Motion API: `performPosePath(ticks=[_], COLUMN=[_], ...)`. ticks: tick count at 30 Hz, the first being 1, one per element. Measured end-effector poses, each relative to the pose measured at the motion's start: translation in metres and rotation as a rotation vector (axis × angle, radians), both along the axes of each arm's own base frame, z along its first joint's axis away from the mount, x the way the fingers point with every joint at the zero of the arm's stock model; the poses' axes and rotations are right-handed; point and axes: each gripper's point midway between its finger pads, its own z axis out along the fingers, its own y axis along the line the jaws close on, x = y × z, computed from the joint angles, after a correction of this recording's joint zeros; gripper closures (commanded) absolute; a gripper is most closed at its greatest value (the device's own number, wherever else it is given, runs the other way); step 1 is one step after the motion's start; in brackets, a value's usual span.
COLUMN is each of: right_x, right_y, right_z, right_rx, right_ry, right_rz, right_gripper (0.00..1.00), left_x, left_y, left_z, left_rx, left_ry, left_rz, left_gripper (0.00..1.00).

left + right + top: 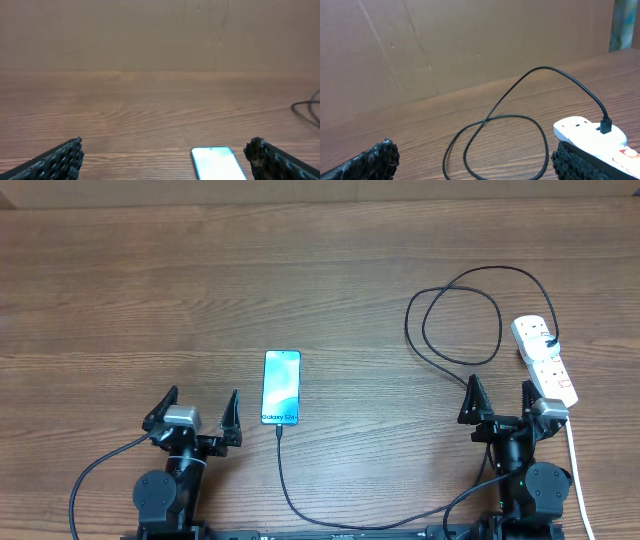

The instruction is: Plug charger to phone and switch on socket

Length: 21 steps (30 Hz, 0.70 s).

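The phone [281,388] lies screen up mid-table, its teal screen lit; its top end shows in the left wrist view [217,162]. The black charger cable [452,310] loops from the white socket strip [545,360] at the right, and its plug tip [279,430] sits at the phone's bottom edge, seemingly plugged in. The loop [495,135] and socket [587,132] show in the right wrist view. My left gripper [196,412] is open and empty, left of the phone. My right gripper [499,398] is open and empty, beside the socket.
A brown cardboard wall [470,45] stands behind the wooden table [150,290]. The socket's white cord [575,470] runs toward the front right edge. The charger cable passes along the front between the arm bases [330,520].
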Motion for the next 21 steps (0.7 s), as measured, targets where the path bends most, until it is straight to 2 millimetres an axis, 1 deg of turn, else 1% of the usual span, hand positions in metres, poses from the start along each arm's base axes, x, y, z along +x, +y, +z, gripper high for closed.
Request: performPosePath(ticks=[7, 21], right_x=[0.0000, 0.0000], right_y=[0.0000, 0.0000], right_z=[0.0000, 0.0001], right_rx=[0.000, 0.000], right_ry=[0.000, 0.000], right_rz=[0.000, 0.000], right_gripper=[0.00, 0.00], left_x=[0.0004, 0.0004], left_y=[0.0046, 0.0047], left_z=[-0.0007, -0.0007], left_rx=[0.053, 0.060], left_ry=[-0.003, -0.003], left_rz=[0.023, 0.023], left_gripper=[0.00, 0.00])
